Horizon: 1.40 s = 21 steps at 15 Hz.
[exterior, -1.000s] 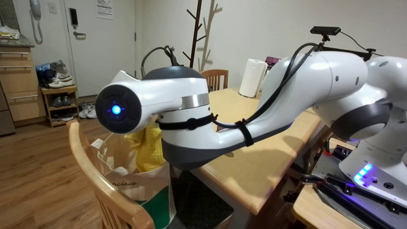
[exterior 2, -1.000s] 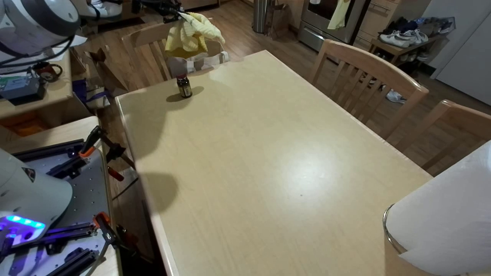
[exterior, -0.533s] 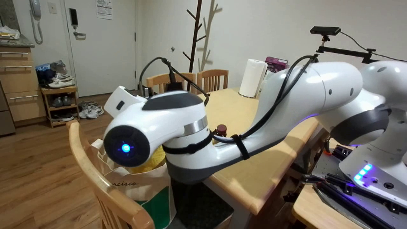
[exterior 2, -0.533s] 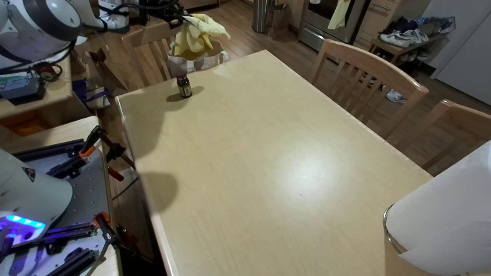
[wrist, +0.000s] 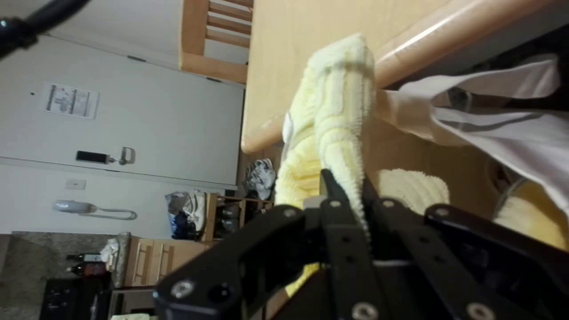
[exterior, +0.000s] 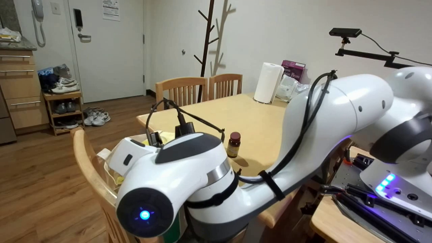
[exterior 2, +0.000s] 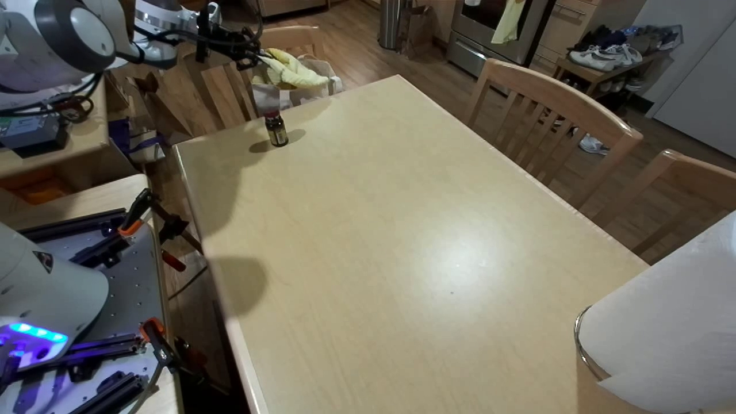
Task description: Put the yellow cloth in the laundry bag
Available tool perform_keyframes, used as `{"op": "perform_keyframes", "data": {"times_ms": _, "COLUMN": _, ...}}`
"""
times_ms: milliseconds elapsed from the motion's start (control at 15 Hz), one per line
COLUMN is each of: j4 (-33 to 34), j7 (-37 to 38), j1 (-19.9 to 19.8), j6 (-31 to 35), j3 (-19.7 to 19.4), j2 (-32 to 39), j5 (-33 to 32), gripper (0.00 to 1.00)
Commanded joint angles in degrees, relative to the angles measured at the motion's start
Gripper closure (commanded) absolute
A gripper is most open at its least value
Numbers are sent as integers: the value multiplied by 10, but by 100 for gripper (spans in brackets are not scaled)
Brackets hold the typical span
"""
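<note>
1. Pincer (wrist: 346, 180) is gripping the yellow cloth (wrist: 340, 111), centre of the wrist view.
2. It is hanging at the laundry bag (exterior 2: 267, 98) mouth, upper left in an exterior view.
3. Judged: grasp, approach are looking done; lowering, releasing are remaining.

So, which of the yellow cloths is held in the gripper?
The yellow cloth by the laundry bag: the gripper pinches it, whereas the yellow towel hangs at the oven, well away.
</note>
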Motion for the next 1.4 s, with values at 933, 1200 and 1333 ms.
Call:
{"op": "perform_keyframes", "data": {"times_ms": 933, "j4": 38, "j7": -36, "j1": -4, "j6": -31, "j3": 11, "j2": -3, "j5": 14, "gripper": 39}}
{"op": "perform_keyframes", "data": {"times_ms": 1200, "j4": 99, "j7": -93, "j1": -10, "j6": -23, "j3": 19, "j2": -7, "j5": 32, "gripper": 15}}
{"op": "perform_keyframes", "data": {"times_ms": 1333, "j4": 67, "j7": -116, "j1": -9, "j6": 8, "j3": 31, "j2": -48, "j5": 61, "gripper": 2}}
